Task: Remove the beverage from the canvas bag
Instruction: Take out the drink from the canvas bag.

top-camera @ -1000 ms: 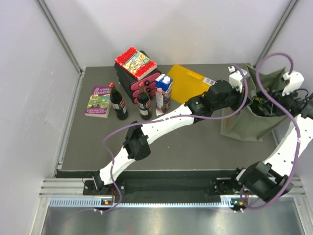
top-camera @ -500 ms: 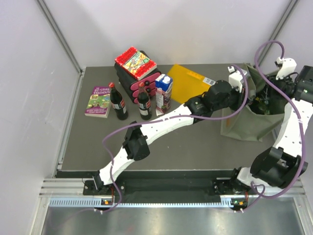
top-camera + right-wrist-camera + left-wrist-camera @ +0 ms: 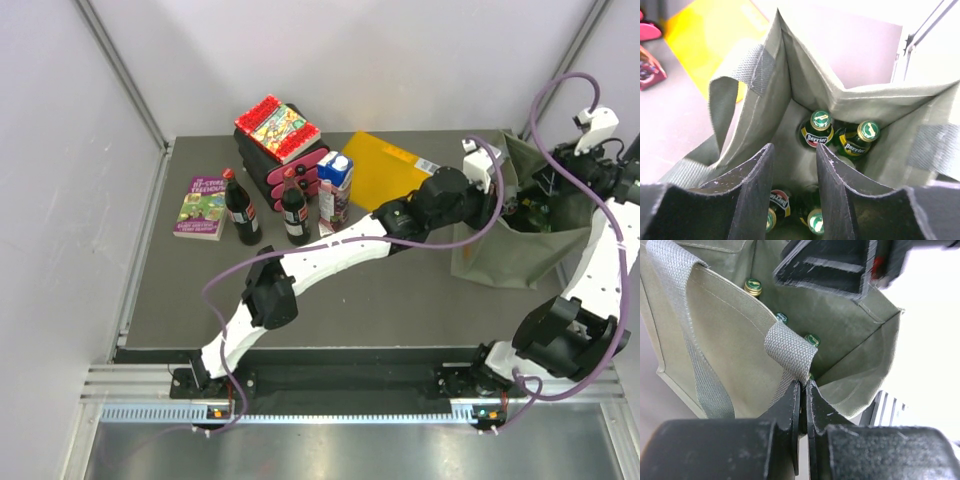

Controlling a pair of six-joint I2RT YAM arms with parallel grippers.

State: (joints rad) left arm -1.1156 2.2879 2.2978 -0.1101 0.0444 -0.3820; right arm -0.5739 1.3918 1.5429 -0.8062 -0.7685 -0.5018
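The olive-green canvas bag stands at the table's right side with its mouth open. Several green Perrier bottles stand inside it, among them one beverage and a second against the far wall; three caps show in the left wrist view, one being. My left gripper is shut on the bag's grey webbing handle at the near rim. My right gripper hangs over the bag's mouth, open, with nothing between its fingers and two bottles below them.
A yellow folder lies left of the bag. Further left stand a juice carton, two dark cola bottles, a pink-and-black stack with a book on top, and a purple book.
The right wrist has risen and swung toward the back over the bag's mouth. The left gripper has kept its hold on the handle, shifting only slightly.
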